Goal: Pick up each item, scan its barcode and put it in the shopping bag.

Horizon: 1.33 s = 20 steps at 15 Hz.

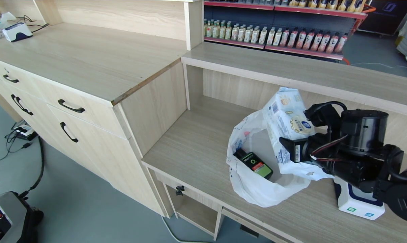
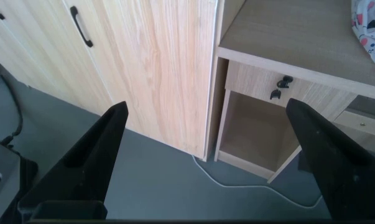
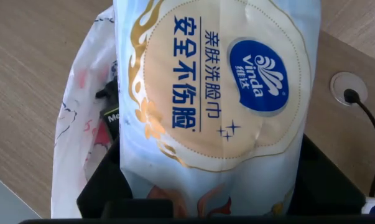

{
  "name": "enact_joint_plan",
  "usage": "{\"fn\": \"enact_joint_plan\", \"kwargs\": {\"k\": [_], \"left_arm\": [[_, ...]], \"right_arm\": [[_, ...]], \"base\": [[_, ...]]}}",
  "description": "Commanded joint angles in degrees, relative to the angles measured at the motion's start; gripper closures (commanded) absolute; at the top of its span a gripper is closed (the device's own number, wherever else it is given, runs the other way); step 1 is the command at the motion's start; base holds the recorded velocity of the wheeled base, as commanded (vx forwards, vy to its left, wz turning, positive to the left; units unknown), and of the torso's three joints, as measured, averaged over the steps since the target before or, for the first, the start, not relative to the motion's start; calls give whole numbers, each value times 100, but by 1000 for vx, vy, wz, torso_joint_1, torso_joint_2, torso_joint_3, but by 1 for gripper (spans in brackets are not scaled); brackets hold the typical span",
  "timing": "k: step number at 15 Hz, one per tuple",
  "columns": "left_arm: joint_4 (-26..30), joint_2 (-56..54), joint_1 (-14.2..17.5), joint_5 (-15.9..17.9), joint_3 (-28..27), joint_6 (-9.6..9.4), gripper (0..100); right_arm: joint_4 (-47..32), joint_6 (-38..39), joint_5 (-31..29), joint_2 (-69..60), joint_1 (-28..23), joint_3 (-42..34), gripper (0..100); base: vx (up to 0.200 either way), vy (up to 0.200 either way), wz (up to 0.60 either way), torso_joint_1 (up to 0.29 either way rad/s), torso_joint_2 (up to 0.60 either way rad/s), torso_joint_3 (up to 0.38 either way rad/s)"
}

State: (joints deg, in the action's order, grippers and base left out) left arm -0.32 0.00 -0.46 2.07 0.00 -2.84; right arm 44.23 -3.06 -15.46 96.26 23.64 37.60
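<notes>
Lower wooden surface (image 1: 196,148) carries everything. The white plastic shopping bag (image 1: 257,192) lies slumped at its near edge, mouth open and facing up and to the right.

Tissue pack (image 1: 286,118) is held upright at the far-right side of the bag mouth, lower end level with the rim. Can't tell if it's touching the plastic.

Right end effector (image 1: 292,150) is pinching the tissue pack low down, one finger on each side; in the wrist view the pack (image 3: 218,106) covers most of the bag opening.

White-and-blue scanner box (image 1: 358,202) sits on the surface just right of the bag, under the right arm.

Dark bottle with a green label (image 1: 254,164) is already inside the bag, near-left side.

Left end effector (image 2: 206,162) is spread wide and holding nothing, over the floor beside the cabinet, well left of the bag.

Risks:
- Pack is wide and the bag mouth is limp with nothing holding it open. If let go here, it will likely land on the rim, fold it shut and slide off onto the surface.
- Pushing down or left could drag the light bag toward the near edge.
- Can't confirm from here that the barcode has been scanned.
</notes>
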Motion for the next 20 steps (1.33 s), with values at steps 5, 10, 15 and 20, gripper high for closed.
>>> {"fn": "enact_joint_plan", "kwargs": {"k": [5, 10, 15, 20], "left_arm": [[-3, 0, 2, -5, 0, -6, 0], [-3, 0, 2, -5, 0, -6, 0], [-3, 0, 2, 4, 0, 3, 0], [-3, 0, 2, 4, 0, 3, 0]], "right_arm": [[350, -54, 465, 174, -26, -429, 100], [772, -72, 526, 534, -272, -174, 100], [816, -81, 535, 640, -298, -552, 100], [807, -204, 535, 534, -298, -930, 100]], "base": [[0, 0, 0, 0, 0, 0], [0, 0, 0, 0, 0, 0], [0, 0, 0, 0, 0, 0], [0, 0, 0, 0, 0, 0]]}}
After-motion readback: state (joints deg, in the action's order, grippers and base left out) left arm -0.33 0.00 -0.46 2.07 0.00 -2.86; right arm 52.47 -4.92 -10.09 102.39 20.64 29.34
